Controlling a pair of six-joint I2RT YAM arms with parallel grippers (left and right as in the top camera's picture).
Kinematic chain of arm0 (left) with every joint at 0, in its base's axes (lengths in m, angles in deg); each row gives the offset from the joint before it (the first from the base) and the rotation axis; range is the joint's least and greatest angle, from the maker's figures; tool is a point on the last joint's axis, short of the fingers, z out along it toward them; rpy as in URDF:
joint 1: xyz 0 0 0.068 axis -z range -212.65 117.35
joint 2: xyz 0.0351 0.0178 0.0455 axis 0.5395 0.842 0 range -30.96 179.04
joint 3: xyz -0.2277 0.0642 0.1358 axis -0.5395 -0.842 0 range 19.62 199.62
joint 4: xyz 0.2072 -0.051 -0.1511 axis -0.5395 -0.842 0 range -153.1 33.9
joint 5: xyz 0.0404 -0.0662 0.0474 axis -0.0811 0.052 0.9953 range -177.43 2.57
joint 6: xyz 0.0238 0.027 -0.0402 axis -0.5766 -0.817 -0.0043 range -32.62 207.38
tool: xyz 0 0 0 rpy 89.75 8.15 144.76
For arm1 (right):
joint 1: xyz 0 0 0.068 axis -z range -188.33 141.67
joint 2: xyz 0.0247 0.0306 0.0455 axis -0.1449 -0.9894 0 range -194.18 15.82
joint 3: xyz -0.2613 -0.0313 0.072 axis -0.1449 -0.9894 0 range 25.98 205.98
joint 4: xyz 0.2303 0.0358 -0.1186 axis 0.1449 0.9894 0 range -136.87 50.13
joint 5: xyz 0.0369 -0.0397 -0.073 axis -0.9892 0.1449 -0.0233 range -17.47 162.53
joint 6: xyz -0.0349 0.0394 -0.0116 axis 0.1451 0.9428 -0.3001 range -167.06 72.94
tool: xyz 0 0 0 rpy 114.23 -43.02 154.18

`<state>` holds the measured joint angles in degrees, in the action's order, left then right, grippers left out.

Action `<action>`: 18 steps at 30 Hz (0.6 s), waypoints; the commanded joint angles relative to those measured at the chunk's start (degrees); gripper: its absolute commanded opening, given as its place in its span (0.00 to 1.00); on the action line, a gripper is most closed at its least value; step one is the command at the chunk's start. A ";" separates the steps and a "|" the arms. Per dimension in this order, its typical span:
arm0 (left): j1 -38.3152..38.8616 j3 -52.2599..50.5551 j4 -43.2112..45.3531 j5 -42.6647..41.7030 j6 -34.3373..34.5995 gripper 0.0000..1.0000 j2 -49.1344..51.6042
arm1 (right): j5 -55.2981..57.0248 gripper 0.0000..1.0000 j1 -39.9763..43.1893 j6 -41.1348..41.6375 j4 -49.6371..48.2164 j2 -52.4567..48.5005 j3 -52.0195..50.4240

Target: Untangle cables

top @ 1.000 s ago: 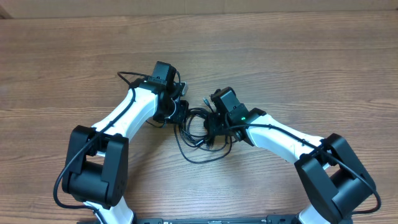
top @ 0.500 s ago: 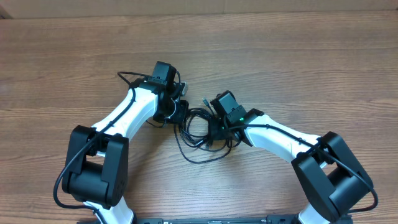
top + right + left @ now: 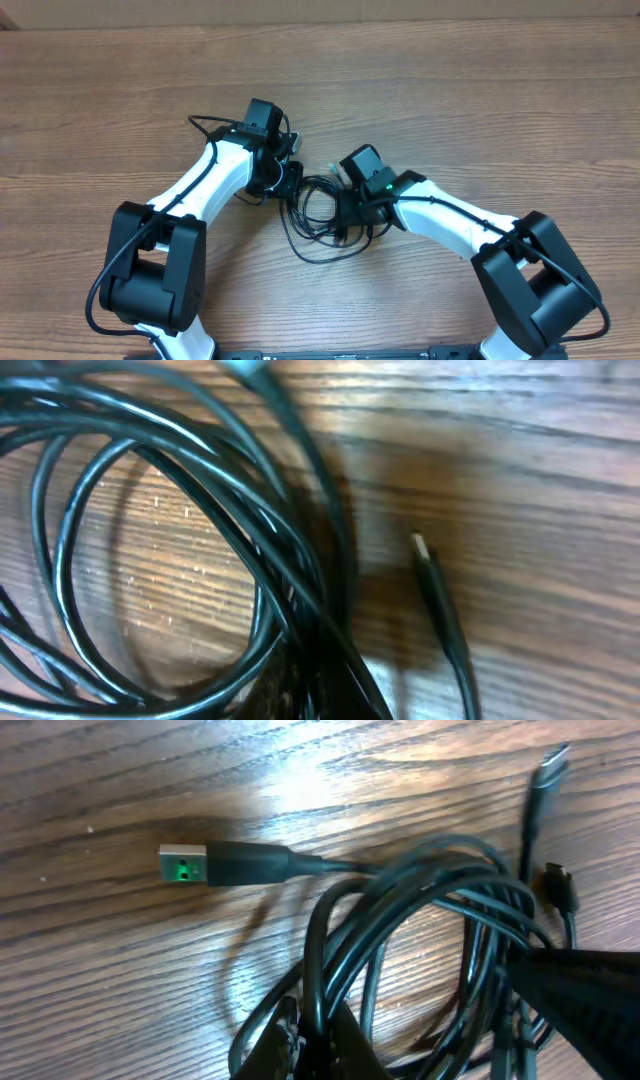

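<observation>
Lying in a loose tangle about midway between the left and right edges of the surface (image 3: 480, 90), the cables (image 3: 318, 215) sit between the two arms. The left fingers (image 3: 288, 182) are down at the tangle's left side and the right fingers (image 3: 350, 208) at its right side, both among the loops. Both pairs are shut; whether either is clamped on a cord cannot be told. A USB plug (image 3: 185, 863) lies flat on the wood, clear of the coil. A slim plug (image 3: 428, 565) lies just beside the loops.
</observation>
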<state>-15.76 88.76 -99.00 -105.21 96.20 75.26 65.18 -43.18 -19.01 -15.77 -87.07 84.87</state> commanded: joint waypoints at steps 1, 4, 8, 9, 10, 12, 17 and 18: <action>-0.42 0.37 0.09 0.37 0.22 0.04 0.42 | -8.37 0.04 2.97 -4.02 2.97 5.84 6.67; -0.42 0.37 0.09 0.37 0.22 0.04 0.42 | -18.43 0.04 4.79 -5.64 4.63 8.90 10.75; -0.42 0.37 0.07 0.37 0.22 0.04 0.42 | -25.83 0.04 6.40 -5.57 4.61 11.56 12.66; -0.42 0.37 0.07 0.37 0.22 0.04 0.42 | -25.68 0.04 6.54 -5.60 4.85 11.78 12.66; -0.42 0.37 0.07 0.37 0.22 0.04 0.42 | -23.56 0.04 6.64 -5.57 5.64 11.82 12.63; -0.42 0.37 0.07 0.39 0.22 0.04 0.42 | -18.49 0.04 6.62 -5.57 7.13 11.52 12.57; -0.42 0.37 0.09 0.37 0.24 0.04 0.42 | -8.68 0.23 5.16 -6.43 10.86 9.92 11.47; -0.42 0.37 0.07 0.37 0.24 0.04 0.42 | -8.70 0.23 4.79 -7.76 10.84 9.29 10.84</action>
<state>-15.83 88.76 -98.95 -104.77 96.22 75.26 50.99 -37.22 -24.41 -5.09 -76.01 97.13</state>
